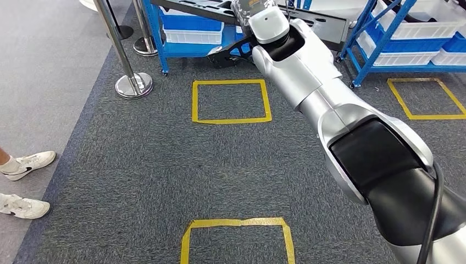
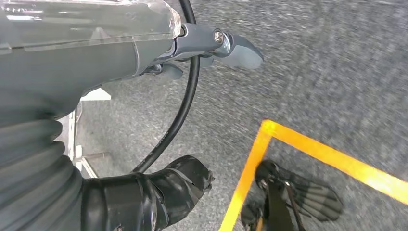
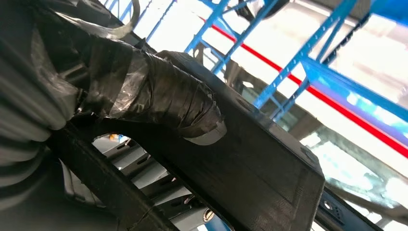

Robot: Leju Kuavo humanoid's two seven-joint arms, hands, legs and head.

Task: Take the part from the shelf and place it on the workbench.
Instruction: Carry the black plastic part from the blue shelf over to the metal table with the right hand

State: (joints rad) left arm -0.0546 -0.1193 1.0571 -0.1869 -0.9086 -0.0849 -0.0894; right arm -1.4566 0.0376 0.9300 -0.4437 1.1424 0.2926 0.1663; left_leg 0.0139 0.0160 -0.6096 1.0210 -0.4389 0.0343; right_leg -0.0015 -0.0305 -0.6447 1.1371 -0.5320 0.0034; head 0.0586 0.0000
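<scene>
Part: We saw the black part [image 1: 222,55] at the front of the blue shelf [image 1: 189,47], its dark end projecting out just above the carpet edge. In the right wrist view it showed as a long black moulded bar [image 3: 260,159] with an opening through it.
Right hand: The right hand [image 1: 250,16] was up at the shelf with its silver arm stretched forward. In the right wrist view, the tape-wrapped thumb [image 3: 159,94] lay pressed across the part's upper face. We judged the hand to be clamped on the part, with the remaining fingers showing through its opening.
Left hand: In the left wrist view, the left hand [image 2: 192,48] hung over the carpet with its fingers spread and nothing in them.
Shelf: The shelf carried white bins [image 1: 195,36] on its lower level. A second blue rack [image 1: 401,38] with more white bins stood to the right.
Floor: We noted grey carpet [image 1: 137,165] marked with yellow tape squares [image 1: 231,102], one directly in front of the shelf.
Surroundings: A chrome barrier post [image 1: 132,82] stood left of the shelf. A person's white shoes [image 1: 25,165] were at the left edge.
</scene>
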